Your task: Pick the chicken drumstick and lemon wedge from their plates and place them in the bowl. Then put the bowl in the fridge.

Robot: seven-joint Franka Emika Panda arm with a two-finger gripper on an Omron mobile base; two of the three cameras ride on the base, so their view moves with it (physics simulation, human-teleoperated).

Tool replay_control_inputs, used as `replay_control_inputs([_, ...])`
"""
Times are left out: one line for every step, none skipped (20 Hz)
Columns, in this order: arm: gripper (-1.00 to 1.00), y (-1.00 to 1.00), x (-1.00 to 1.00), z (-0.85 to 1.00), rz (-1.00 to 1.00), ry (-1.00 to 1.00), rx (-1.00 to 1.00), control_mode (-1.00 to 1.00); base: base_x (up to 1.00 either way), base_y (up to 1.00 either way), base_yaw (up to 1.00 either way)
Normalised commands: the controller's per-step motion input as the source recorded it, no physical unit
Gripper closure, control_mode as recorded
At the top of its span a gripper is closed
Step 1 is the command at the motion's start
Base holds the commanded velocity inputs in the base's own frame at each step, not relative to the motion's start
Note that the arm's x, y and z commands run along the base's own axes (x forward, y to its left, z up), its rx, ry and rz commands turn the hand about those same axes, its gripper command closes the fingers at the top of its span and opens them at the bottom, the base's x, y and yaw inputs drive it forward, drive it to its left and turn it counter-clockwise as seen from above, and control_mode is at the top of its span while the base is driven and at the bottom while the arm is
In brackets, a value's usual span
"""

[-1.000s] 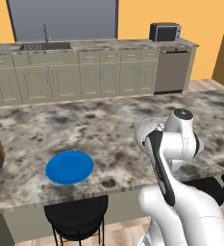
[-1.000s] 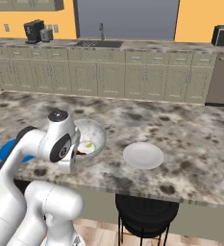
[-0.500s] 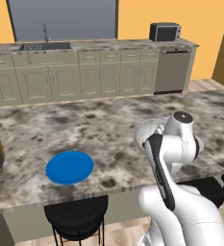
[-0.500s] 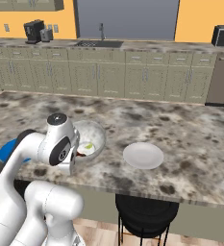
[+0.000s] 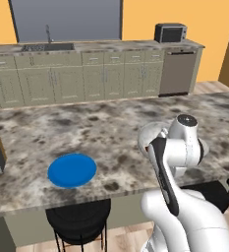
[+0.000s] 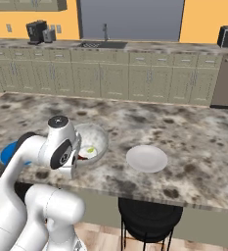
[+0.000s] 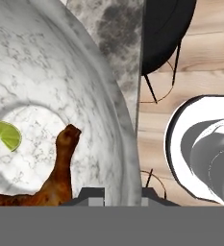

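The bowl (image 7: 46, 96) sits near the tabletop's (image 6: 193, 142) front edge, and it already holds both foods: the chicken drumstick (image 7: 51, 180) lies on its floor with the thin end pointing up the wall, and the lemon wedge (image 7: 6, 134) rests just beside it, apart from the meat. In the right base view the bowl (image 6: 98, 139) shows beside my wrist, with the pale plate (image 6: 146, 158) bare a little further along the same front edge; the blue plate (image 5: 72, 170) lies bare towards the other end.

My fingers (image 7: 117, 194) straddle the bowl's near wall, one tip inside and one outside, drawn in to a narrow gap that looks like a clamp on the rim. So I judge the step in hand to be lifting the bowl for the fridge.

To do it well I should keep the rim seated deep between the tips, since a glossy wall pinched at one side will want to swing down. I would lift straight and slowly, hold the bowl level so the drumstick and wedge do not slide out, and clear the tabletop edge and the stool (image 7: 168, 29) below before turning away.
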Motion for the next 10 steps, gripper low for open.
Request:
replay_control_inputs([1.0,0.0,0.0,0.0,0.0,0.0,0.0,1.0,-0.65,0.0,0.19])
replay_control_inputs([1.0,0.0,0.0,0.0,0.0,0.0,0.0,1.0,-0.76,0.0,0.19])
replay_control_inputs([1.0,0.0,0.0,0.0,0.0,0.0,0.0,1.0,-0.82,0.0,0.17])
replay_control_inputs([1.0,0.0,0.0,0.0,0.0,0.0,0.0,1.0,-0.8,0.0,0.17])
replay_control_inputs([1.0,0.0,0.0,0.0,0.0,0.0,0.0,1.0,-0.78,0.0,0.17])
replay_control_inputs([1.0,0.0,0.0,0.0,0.0,0.0,0.0,1.0,-0.75,0.0,0.18])
replay_control_inputs([1.0,0.0,0.0,0.0,0.0,0.0,0.0,1.0,-0.71,0.0,0.19])
replay_control_inputs([1.0,0.0,0.0,0.0,0.0,0.0,0.0,1.0,-0.69,0.0,0.19])
replay_control_inputs([1.0,0.0,0.0,0.0,0.0,0.0,0.0,1.0,-0.69,0.0,0.21])
replay_control_inputs([1.0,0.0,0.0,0.0,0.0,0.0,0.0,1.0,-0.69,0.0,0.21])
